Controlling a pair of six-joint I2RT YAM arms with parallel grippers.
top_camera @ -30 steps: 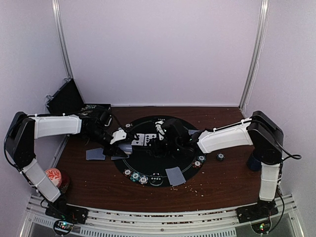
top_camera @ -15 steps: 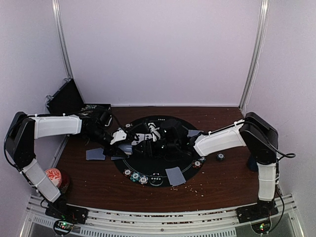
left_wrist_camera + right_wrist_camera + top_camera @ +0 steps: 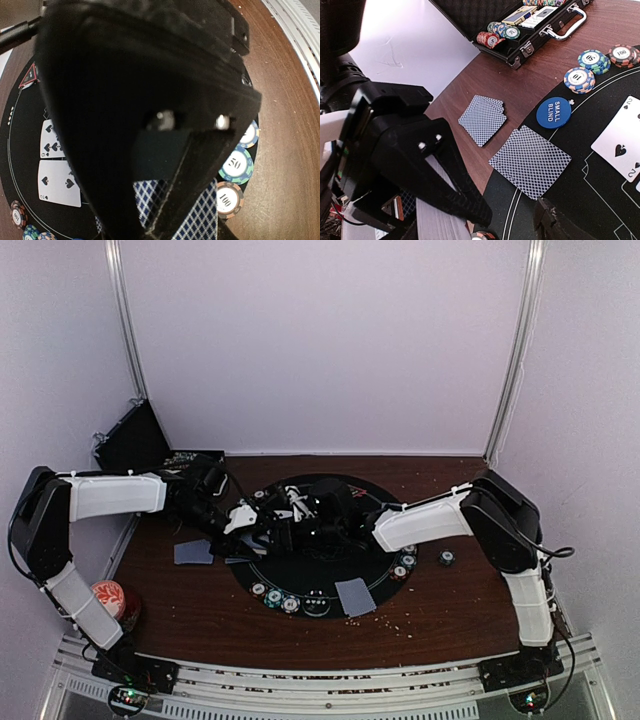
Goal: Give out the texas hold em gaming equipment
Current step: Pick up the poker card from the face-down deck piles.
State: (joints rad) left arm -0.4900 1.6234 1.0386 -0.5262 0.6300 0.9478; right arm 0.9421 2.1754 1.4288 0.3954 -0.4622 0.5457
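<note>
Deck of cards sits pinched in left claw, right claw spread just beside it.

A red-topped round can is sitting near the wooden table's left edge. An open black case (silver handle outward) is lying beyond a round black mat, likely felt.

Round black mat, chips on near rim, face-down card beside them
</note>
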